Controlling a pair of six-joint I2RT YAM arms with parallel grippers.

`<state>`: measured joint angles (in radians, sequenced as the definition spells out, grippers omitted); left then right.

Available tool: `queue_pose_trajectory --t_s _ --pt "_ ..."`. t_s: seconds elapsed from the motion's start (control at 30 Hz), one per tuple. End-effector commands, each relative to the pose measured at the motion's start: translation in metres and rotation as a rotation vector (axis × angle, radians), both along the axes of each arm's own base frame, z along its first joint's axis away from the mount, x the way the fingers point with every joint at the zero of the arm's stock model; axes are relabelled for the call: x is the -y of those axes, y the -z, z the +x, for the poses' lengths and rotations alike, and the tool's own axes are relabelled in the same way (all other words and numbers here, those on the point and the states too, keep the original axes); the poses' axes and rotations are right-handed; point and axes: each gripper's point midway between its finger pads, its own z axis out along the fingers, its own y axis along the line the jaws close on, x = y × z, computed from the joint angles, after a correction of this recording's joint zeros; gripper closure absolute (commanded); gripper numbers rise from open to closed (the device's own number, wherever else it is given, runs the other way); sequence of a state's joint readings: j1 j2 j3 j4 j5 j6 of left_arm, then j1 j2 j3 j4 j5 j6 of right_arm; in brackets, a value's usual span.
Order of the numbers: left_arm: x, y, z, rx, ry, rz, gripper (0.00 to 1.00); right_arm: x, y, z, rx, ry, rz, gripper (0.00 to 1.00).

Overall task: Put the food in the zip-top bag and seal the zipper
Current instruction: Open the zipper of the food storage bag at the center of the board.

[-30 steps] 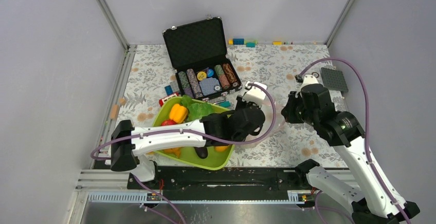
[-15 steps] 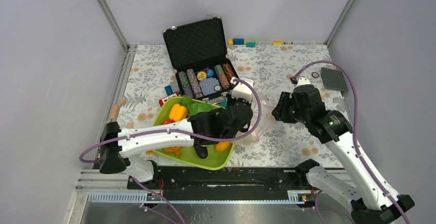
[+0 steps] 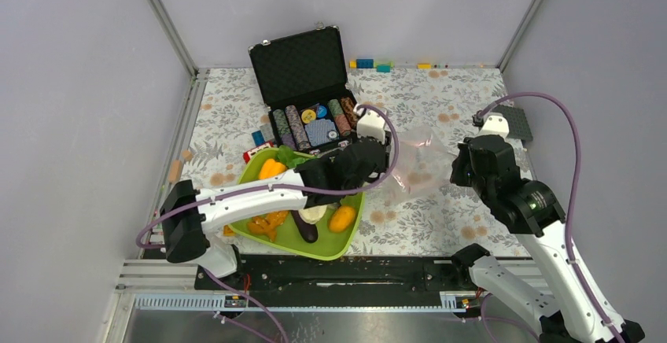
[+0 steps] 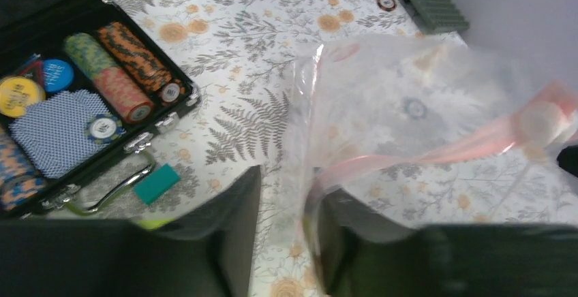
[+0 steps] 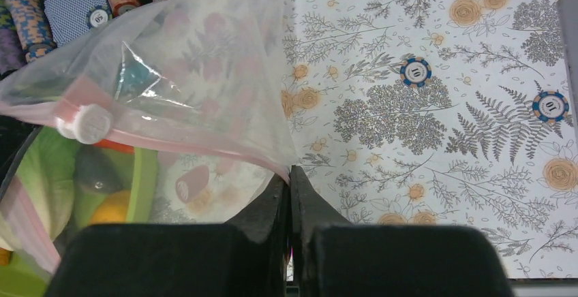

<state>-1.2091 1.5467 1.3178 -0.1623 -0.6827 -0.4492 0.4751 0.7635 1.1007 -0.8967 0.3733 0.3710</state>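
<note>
The clear zip-top bag (image 3: 417, 164) hangs stretched between my two grippers, just right of the lime-green tray (image 3: 346, 242). My right gripper (image 5: 290, 174) is shut on the bag's corner, at the end of the pink zipper (image 5: 170, 135). My left gripper (image 4: 292, 186) stands open; the bag's (image 4: 409, 99) other mouth edge drapes between the jaws against the right finger (image 4: 341, 242). The food lies in the tray: yellow pepper (image 3: 271, 168), lettuce (image 3: 288, 156), eggplant (image 3: 305, 230), orange fruit (image 3: 342, 219) and an orange piece (image 3: 263, 223).
An open black case (image 3: 311, 99) of poker chips stands behind the tray. Loose chips (image 5: 416, 72) lie on the flowered table. A grey studded plate (image 3: 511, 121) sits at the far right, a teal block (image 4: 157, 182) by the case, coloured blocks (image 3: 374, 64) along the back wall.
My right arm has pulled back to the right with the bag corner, stretching the bag. My left gripper has opened, and the left arm has shifted a little over the tray, uncovering more of the eggplant and orange fruit.
</note>
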Motion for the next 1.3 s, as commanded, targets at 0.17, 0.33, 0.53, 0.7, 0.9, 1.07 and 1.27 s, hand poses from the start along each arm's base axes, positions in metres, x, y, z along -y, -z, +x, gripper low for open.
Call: queue_pose_trajectory --t_s 0.17,0.33,0.53,0.7,0.9,1.07,1.27 --pt "0.053 0.001 -0.042 -0.049 0.446 -0.143 0.24 -0.03 0.02 0.004 -0.067 -0.18 0.016 1.0" --pt "0.038 0.007 -0.057 -0.089 0.465 -0.176 0.05 -0.04 0.031 0.007 -0.115 -0.2 0.034 1.0" --pt "0.009 0.003 -0.085 -0.105 0.512 -0.197 0.01 -0.047 0.032 0.005 -0.139 -0.222 0.059 1.0" --pt "-0.041 0.015 -0.088 -0.148 0.381 -0.183 0.01 -0.04 0.023 0.005 -0.143 -0.195 0.023 1.0" --pt "-0.105 0.02 -0.072 -0.128 0.14 -0.171 0.01 0.051 -0.049 0.011 -0.022 0.172 -0.304 1.0" --pt "-0.139 0.012 -0.061 -0.092 0.018 -0.164 0.01 0.127 -0.125 -0.004 0.047 0.534 -0.691 1.0" --pt "-0.169 0.015 -0.055 -0.085 -0.095 -0.197 0.01 0.104 -0.109 0.034 -0.033 0.463 -0.765 1.0"
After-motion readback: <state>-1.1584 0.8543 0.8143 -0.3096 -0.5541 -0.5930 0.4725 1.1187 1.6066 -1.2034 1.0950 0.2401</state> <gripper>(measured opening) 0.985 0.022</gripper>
